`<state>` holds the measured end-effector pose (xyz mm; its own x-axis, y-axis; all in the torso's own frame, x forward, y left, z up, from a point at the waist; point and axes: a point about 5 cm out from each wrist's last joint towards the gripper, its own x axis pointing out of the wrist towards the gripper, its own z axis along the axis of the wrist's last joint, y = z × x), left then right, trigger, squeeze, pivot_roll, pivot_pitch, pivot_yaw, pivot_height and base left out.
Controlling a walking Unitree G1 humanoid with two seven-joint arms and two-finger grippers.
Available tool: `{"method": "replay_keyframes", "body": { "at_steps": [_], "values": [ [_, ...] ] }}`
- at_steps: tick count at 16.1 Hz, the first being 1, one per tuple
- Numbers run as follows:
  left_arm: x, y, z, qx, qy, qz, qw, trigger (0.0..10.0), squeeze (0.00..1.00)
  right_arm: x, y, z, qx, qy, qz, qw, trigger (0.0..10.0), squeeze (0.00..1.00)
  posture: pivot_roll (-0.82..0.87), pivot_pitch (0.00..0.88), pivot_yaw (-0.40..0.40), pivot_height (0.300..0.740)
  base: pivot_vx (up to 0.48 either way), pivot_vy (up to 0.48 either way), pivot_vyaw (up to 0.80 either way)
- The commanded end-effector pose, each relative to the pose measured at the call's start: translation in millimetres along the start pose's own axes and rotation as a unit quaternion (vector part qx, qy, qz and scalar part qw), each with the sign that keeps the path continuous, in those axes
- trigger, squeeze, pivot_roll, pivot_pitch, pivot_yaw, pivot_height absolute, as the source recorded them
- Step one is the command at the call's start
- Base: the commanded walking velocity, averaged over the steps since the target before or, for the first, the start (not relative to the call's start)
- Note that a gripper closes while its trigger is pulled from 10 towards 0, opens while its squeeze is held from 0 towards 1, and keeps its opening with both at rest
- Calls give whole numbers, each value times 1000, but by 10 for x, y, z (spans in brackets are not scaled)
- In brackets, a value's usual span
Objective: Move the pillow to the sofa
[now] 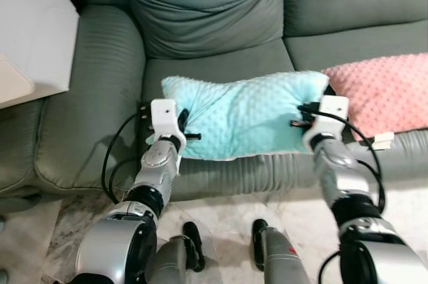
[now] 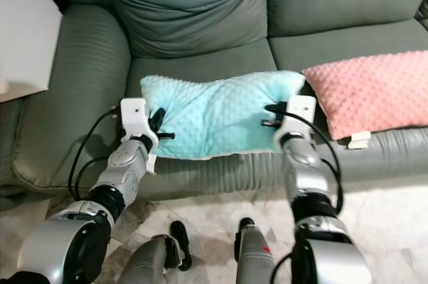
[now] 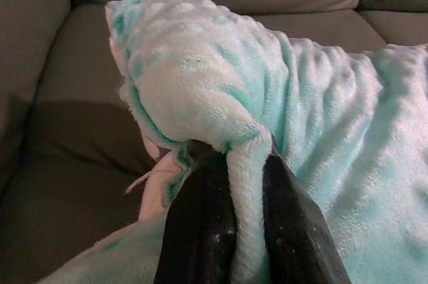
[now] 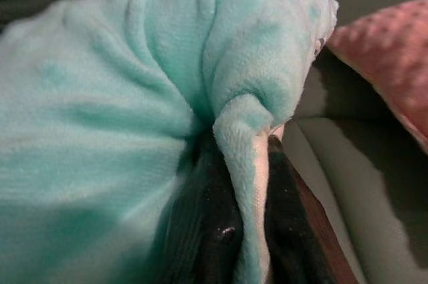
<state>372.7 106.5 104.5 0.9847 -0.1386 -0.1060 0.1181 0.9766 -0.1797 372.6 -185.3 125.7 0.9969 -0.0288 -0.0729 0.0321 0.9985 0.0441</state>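
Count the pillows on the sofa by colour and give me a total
Turquoise pillow: 1, over the sofa seat, pinched at each end by the left pincer and right pincer.
Pink pillow: 1, lying on the seat beside it.
Total: 2 pillows.

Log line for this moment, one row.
left gripper: shut on teal pillow | right gripper: shut on teal pillow | pillow: over sofa seat front | pink pillow: beside
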Motion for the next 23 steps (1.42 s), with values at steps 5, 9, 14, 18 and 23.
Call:
{"method": "replay_keyframes", "body": {
  "at_steps": [5, 9, 14, 18, 23],
  "values": [
    [43, -13, 111, -8, -20, 15, 1000, 10000, 0, 19, 106, 86, 11, -48, 22, 999, 10000, 0, -159, 434, 115, 740, 0, 0, 0],
    [77, 13, 201, -20, -29, 22, 999, 10000, 1000, 18, 128, 86, 17, -60, 25, 998, 10000, 490, -159, 446, 118, 740, 0, 0, 0],
    [65, 33, 165, -15, -23, 29, 999, 10000, 1000, -13, 159, -20, 18, -50, 23, 998, 10000, 1000, -160, 449, 120, 740, 0, 0, 0],
    [36, 46, 91, -13, -14, 32, 999, 10000, 1000, -29, 178, -70, 21, -45, 21, 999, 10000, 1000, -160, 452, 122, 740, 0, 0, 0],
    [14, 8, 23, -12, -7, 27, 1000, 10000, 1000, -19, 169, -65, 20, -42, 16, 999, 10000, 1000, -158, 455, 125, 740, 0, 0, 0]
  ]
}}
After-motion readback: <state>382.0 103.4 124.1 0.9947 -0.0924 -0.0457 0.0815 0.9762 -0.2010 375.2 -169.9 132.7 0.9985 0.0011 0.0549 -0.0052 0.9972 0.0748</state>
